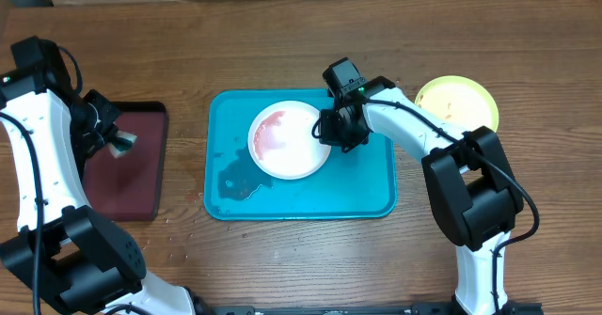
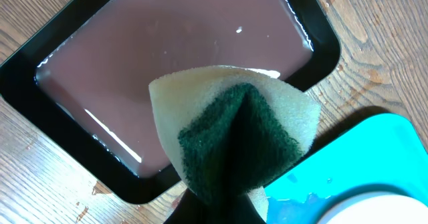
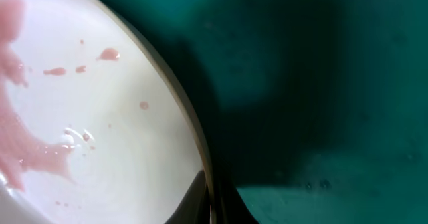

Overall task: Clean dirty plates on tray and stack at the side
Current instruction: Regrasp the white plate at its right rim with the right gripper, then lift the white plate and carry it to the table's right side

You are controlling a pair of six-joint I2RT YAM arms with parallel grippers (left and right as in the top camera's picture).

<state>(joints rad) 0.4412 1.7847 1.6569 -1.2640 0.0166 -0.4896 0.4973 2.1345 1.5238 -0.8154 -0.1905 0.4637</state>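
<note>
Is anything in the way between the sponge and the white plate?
Nothing visible. Between the sponge in the left gripper and the white plate lie only tabletop and the blue tray, wet there.

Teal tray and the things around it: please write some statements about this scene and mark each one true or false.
1. The white plate lies on the teal tray. True.
2. The yellow-green plate is stacked on the white plate. False: it lies on the table beside the tray.
3. The left hand holds a sponge over the maroon tray. True.
4. The right hand is open, far from any plate. False: it is shut on the white plate's rim.
5. The white plate is clean. False: it has a pink smear.
</note>
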